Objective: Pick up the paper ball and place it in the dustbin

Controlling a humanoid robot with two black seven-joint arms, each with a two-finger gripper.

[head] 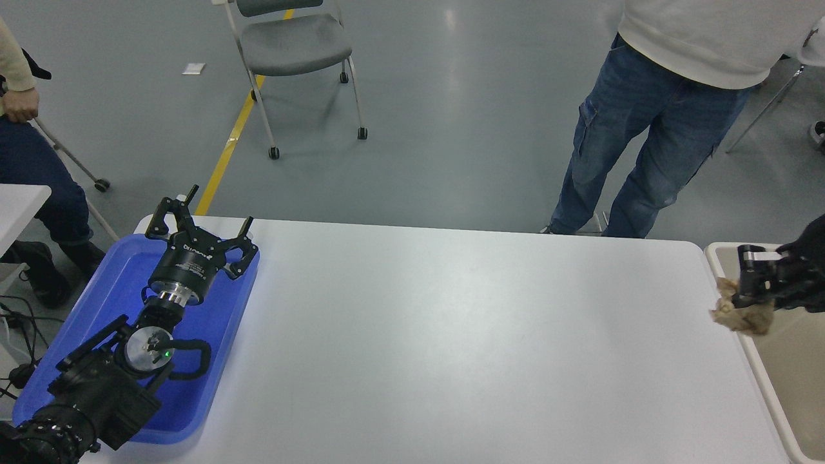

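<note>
Left arm enters at the near-left corner, lying over the blue tray [97, 309] that sits at the table's [451, 348] left edge; left gripper [200, 227] sits over the tray's far end, fingers spread, holding nothing. The arm's base is cut off by the frame's lower-left corner. Dustbin [767, 393] stands against the table's right edge; only its left rim and a strip of beige interior show, the rest cut off by the frame. Right arm enters from the right edge, mostly out of frame; only the wrist and right gripper [747, 283] visible. Its fingers are pinched on the paper ball [741, 314], which hangs below them, off the table surface, over the dustbin's left rim near the table's far-right corner. Part of the ball is hidden behind the fingers. Beyond the far edge: a person [644, 129] standing, cut off above the waist; a grey wheeled chair [293, 45]; a second person [26, 142] at the far left, partly out of frame.
</note>
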